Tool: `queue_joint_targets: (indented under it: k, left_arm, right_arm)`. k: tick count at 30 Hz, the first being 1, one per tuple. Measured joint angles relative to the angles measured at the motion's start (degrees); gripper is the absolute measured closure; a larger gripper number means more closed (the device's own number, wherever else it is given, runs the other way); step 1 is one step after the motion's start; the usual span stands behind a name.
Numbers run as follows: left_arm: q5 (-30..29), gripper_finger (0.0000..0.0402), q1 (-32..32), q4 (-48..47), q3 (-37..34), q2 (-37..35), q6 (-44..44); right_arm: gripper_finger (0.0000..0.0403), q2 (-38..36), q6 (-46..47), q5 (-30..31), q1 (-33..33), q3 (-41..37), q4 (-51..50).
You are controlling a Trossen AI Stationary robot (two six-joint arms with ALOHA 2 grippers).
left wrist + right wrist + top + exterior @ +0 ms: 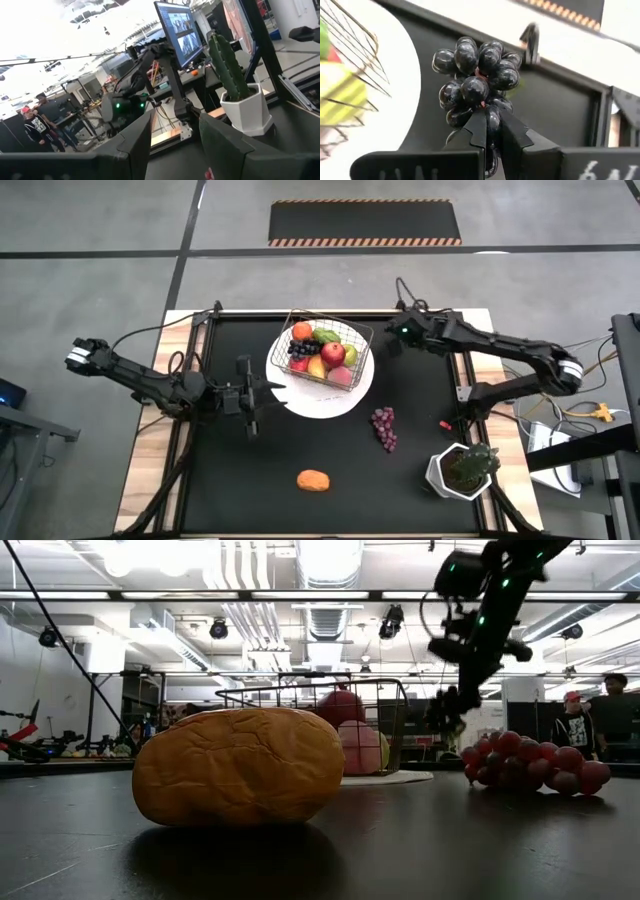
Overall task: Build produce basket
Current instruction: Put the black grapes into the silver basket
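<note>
The wire basket [352, 332] stands on a round white plate [322, 405] at the table's middle and holds several toy fruits [325, 352]. My right gripper [392, 346] is just right of the basket, above the table, shut on a dark grape bunch [477, 82]. My left gripper [272, 389] is open and empty, raised above the table at the plate's left edge. A red-purple grape bunch [384, 428] and an orange-yellow fruit [314, 480] lie on the table nearer the front. My right gripper pinches the dark grape bunch between its two fingers at one end of the bunch [491, 116]. The rest of the bunch stands out past the fingertips. In the low view the bunch [445, 710] hangs under the down-slanting fingers, clear of the table.
A white hexagonal pot with a green plant [463, 470] stands at the front right corner. A small red item [441, 423] lies near the right edge. People stand in the room behind the table [575, 725].
</note>
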Motion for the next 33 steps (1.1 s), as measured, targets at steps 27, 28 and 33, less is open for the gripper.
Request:
queue_joint_targets:
  k: [27,28,33]
  left_arm:
    - [0.26,0.0252,0.01,7.93,-4.39,0.04,-10.99]
    - [0.26,0.0252,0.01,7.95,-4.39,0.04,-10.99]
    - [0.24,0.0252,0.01,8.92,-4.39,0.02,-10.99]
  right_arm:
    - [0.039,-12.28,-14.1,-29.03,7.35,-0.33,31.9]
    - [0.039,-11.59,-14.48,-29.05,8.1,-0.33,32.05]
    - [0.039,-8.07,-15.21,-29.01,10.67,-0.33,32.0]
